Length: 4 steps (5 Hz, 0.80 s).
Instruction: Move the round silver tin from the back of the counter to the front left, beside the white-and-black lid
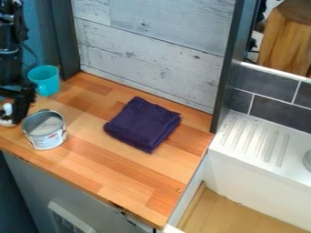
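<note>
Tool (23,105) hangs low at the left of the bench (91,170), open or closed unclear, near a white object (6,119); open tin (46,138) and turquoise mug (45,81) flank the way toward folded purple cloth (142,124) farther right.

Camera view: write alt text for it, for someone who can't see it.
A folded dark purple cloth lies on a wooden counter, with an open can and a turquoise cup to its left in the picture. The black gripper is at the left edge, near the can and a white object. A white draining board is at right.
</note>
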### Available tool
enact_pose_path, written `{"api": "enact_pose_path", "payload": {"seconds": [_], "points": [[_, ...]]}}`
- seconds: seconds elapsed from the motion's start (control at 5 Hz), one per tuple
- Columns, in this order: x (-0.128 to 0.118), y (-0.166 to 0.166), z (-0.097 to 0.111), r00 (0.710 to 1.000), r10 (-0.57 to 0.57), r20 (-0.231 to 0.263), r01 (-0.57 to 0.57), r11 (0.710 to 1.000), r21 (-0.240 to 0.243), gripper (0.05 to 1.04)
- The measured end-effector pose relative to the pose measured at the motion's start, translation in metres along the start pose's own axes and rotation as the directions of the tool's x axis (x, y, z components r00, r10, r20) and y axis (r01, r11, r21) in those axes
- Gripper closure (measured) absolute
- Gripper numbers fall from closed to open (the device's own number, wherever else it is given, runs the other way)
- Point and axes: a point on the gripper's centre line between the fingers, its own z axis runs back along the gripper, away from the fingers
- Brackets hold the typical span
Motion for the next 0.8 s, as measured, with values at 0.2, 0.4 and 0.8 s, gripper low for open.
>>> {"api": "enact_pose_path", "payload": {"seconds": [0.2, 0.4, 0.8], "points": [[0.018, -0.032, 0.017, 0.987, -0.118, 0.113, 0.131, 0.984, -0.117, 0.083], [0.02, -0.09, 0.059, 0.92, -0.243, 0.308, 0.3, 0.942, -0.152, 0.083], [0.003, -0.181, 0.068, 0.834, -0.405, 0.374, 0.477, 0.871, -0.12, 0.083]]}}
